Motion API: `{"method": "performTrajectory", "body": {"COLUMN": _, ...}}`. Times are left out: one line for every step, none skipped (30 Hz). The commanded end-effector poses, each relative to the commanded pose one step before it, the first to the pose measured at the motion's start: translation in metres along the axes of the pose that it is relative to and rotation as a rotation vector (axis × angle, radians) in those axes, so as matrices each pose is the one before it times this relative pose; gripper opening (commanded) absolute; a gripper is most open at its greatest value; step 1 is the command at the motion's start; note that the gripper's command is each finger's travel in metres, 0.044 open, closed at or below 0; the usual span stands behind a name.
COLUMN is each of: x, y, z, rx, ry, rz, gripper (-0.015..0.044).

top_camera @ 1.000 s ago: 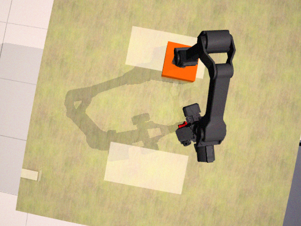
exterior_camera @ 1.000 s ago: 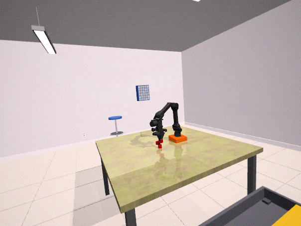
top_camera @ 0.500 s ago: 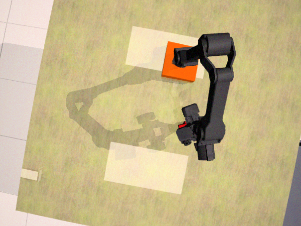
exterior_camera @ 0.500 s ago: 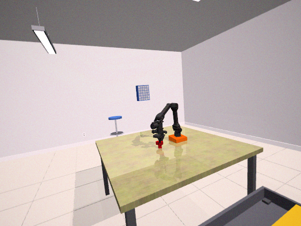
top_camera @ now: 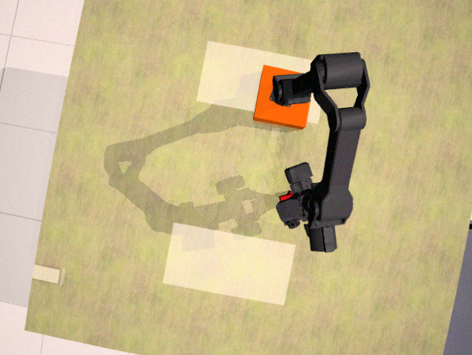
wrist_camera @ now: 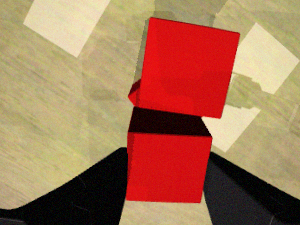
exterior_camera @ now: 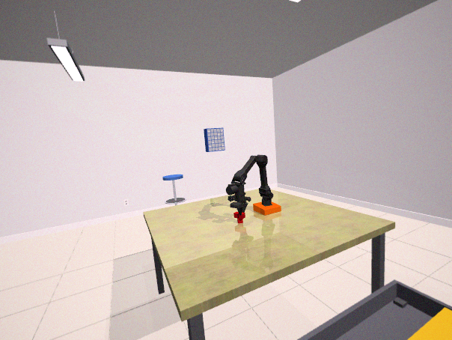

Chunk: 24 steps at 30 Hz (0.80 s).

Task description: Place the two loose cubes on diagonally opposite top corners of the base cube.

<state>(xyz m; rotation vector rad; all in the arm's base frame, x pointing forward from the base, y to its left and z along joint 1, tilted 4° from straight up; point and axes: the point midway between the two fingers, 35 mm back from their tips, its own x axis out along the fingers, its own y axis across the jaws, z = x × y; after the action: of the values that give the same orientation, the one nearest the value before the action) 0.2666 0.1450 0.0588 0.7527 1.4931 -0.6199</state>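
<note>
My gripper point(top_camera: 290, 200) point(exterior_camera: 239, 210) point(wrist_camera: 165, 159) is shut on a red cube point(wrist_camera: 166, 168), with a dark finger on each side of it in the wrist view. Just beyond it, a second red cube point(wrist_camera: 193, 64) sits level on a lower red cube. Only a corner of that lower cube point(wrist_camera: 136, 95), the base, shows under its left edge. A dark shadowed band lies between the held cube and the second cube. From above, only a sliver of red point(top_camera: 286, 196) shows beside the wrist. In the side view the red cubes point(exterior_camera: 239, 217) sit on the table right under the gripper.
The arm's orange base plate point(top_camera: 279, 115) point(exterior_camera: 267, 208) stands behind the cubes. The arm reaches over the table point(top_camera: 117, 117) point(exterior_camera: 299, 240). A small pale block point(top_camera: 46, 274) lies near the table's left edge. Pale light patches mark the table top.
</note>
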Motion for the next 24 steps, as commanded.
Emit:
{"method": "performTrajectory", "body": {"x": 0.00181, "y": -0.00107, "z": 0.00022, "rx": -0.0045, "ry": -0.00234, "rz": -0.00475, "gripper": 0.0105}}
{"method": "performTrajectory", "body": {"x": 0.0, "y": 0.0, "z": 0.0, "rx": 0.0, "ry": 0.0, "rz": 0.0, "gripper": 0.0105}}
{"method": "performTrajectory", "body": {"x": 0.0, "y": 0.0, "z": 0.0, "rx": 0.0, "ry": 0.0, "rz": 0.0, "gripper": 0.0105}}
{"method": "performTrajectory", "body": {"x": 0.0, "y": 0.0, "z": 0.0, "rx": 0.0, "ry": 0.0, "rz": 0.0, "gripper": 0.0105}}
{"method": "performTrajectory", "body": {"x": 0.0, "y": 0.0, "z": 0.0, "rx": 0.0, "ry": 0.0, "rz": 0.0, "gripper": 0.0105}}
{"method": "performTrajectory", "body": {"x": 0.0, "y": 0.0, "z": 0.0, "rx": 0.0, "ry": 0.0, "rz": 0.0, "gripper": 0.0105}}
{"method": "performTrajectory", "body": {"x": 0.0, "y": 0.0, "z": 0.0, "rx": 0.0, "ry": 0.0, "rz": 0.0, "gripper": 0.0105}}
{"method": "performTrajectory", "body": {"x": 0.0, "y": 0.0, "z": 0.0, "rx": 0.0, "ry": 0.0, "rz": 0.0, "gripper": 0.0105}}
{"method": "performTrajectory", "body": {"x": 0.0, "y": 0.0, "z": 0.0, "rx": 0.0, "ry": 0.0, "rz": 0.0, "gripper": 0.0105}}
{"method": "performTrajectory", "body": {"x": 0.0, "y": 0.0, "z": 0.0, "rx": 0.0, "ry": 0.0, "rz": 0.0, "gripper": 0.0105}}
{"method": "performTrajectory", "body": {"x": 0.0, "y": 0.0, "z": 0.0, "rx": 0.0, "ry": 0.0, "rz": 0.0, "gripper": 0.0105}}
{"method": "performTrajectory", "body": {"x": 0.0, "y": 0.0, "z": 0.0, "rx": 0.0, "ry": 0.0, "rz": 0.0, "gripper": 0.0105}}
{"method": "performTrajectory", "body": {"x": 0.0, "y": 0.0, "z": 0.0, "rx": 0.0, "ry": 0.0, "rz": 0.0, "gripper": 0.0105}}
{"method": "performTrajectory", "body": {"x": 0.0, "y": 0.0, "z": 0.0, "rx": 0.0, "ry": 0.0, "rz": 0.0, "gripper": 0.0105}}
{"method": "performTrajectory", "body": {"x": 0.0, "y": 0.0, "z": 0.0, "rx": 0.0, "ry": 0.0, "rz": 0.0, "gripper": 0.0105}}
{"method": "performTrajectory", "body": {"x": 0.0, "y": 0.0, "z": 0.0, "rx": 0.0, "ry": 0.0, "rz": 0.0, "gripper": 0.0131}}
{"method": "performTrajectory", "body": {"x": 0.0, "y": 0.0, "z": 0.0, "rx": 0.0, "ry": 0.0, "rz": 0.0, "gripper": 0.0157}}
{"method": "performTrajectory", "body": {"x": 0.0, "y": 0.0, "z": 0.0, "rx": 0.0, "ry": 0.0, "rz": 0.0, "gripper": 0.0184}}
{"method": "performTrajectory", "body": {"x": 0.0, "y": 0.0, "z": 0.0, "rx": 0.0, "ry": 0.0, "rz": 0.0, "gripper": 0.0205}}
{"method": "performTrajectory", "body": {"x": 0.0, "y": 0.0, "z": 0.0, "rx": 0.0, "ry": 0.0, "rz": 0.0, "gripper": 0.0205}}
{"method": "performTrajectory", "body": {"x": 0.0, "y": 0.0, "z": 0.0, "rx": 0.0, "ry": 0.0, "rz": 0.0, "gripper": 0.0205}}
{"method": "performTrajectory", "body": {"x": 0.0, "y": 0.0, "z": 0.0, "rx": 0.0, "ry": 0.0, "rz": 0.0, "gripper": 0.0205}}
{"method": "performTrajectory", "body": {"x": 0.0, "y": 0.0, "z": 0.0, "rx": 0.0, "ry": 0.0, "rz": 0.0, "gripper": 0.0205}}
{"method": "performTrajectory", "body": {"x": 0.0, "y": 0.0, "z": 0.0, "rx": 0.0, "ry": 0.0, "rz": 0.0, "gripper": 0.0205}}
